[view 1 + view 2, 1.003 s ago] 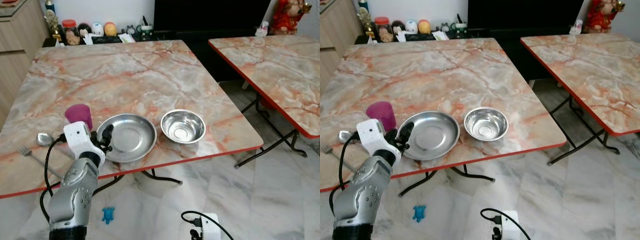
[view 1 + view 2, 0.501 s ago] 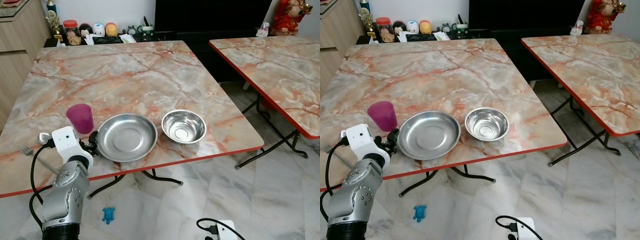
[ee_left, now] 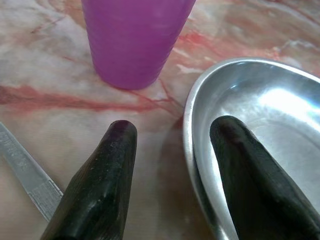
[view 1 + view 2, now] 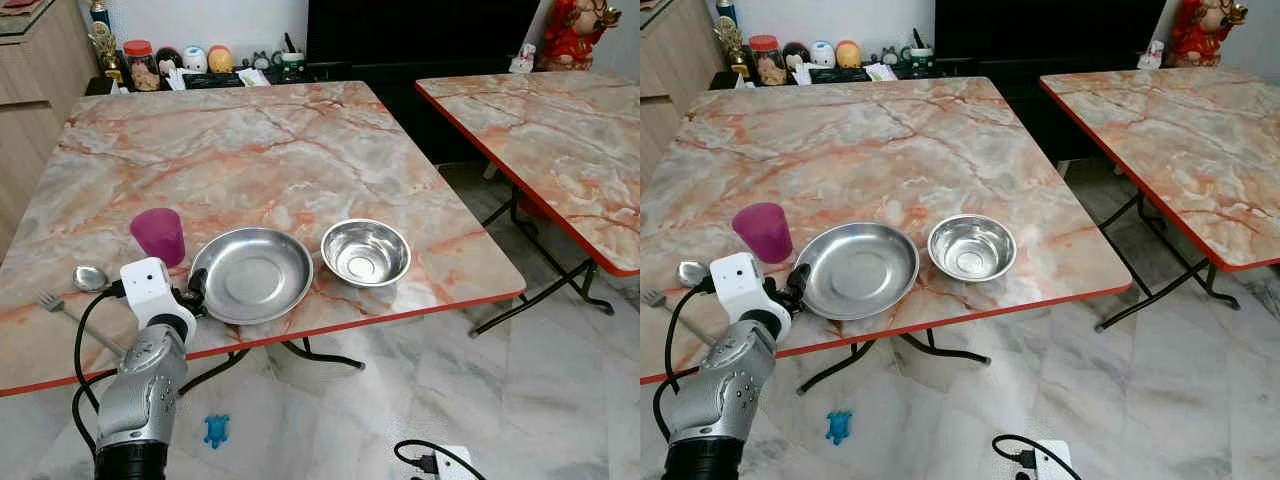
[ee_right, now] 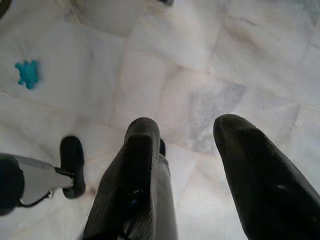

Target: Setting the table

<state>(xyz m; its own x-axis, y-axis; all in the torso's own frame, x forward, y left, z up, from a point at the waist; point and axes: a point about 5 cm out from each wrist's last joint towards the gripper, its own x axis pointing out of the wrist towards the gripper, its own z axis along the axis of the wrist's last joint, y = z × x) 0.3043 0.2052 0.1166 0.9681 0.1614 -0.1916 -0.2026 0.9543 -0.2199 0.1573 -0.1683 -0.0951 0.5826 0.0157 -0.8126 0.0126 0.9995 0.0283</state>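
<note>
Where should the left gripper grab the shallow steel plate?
Grip the shallow round steel plate at its raised rim on the robot's left side, nearest the left gripper. Its open fingers already straddle that thin upturned edge; probably pinch it there, one inside, one outside.

Bright, even light; wrist pics soft.

A second marble-patterned, red-edged folding table (image 4: 560, 150) stands well off to the right of the left hand (image 4: 193, 290), across a gap of pale marble floor (image 4: 400, 390). A small blue turtle-shaped toy (image 4: 216, 430) lies on the floor below that hand. Far beyond the hand, a low dark shelf (image 4: 230, 78) carries jars and small figurines beside a wooden cabinet (image 4: 35, 70). A red figurine (image 4: 577, 30) stands at far right.
</note>
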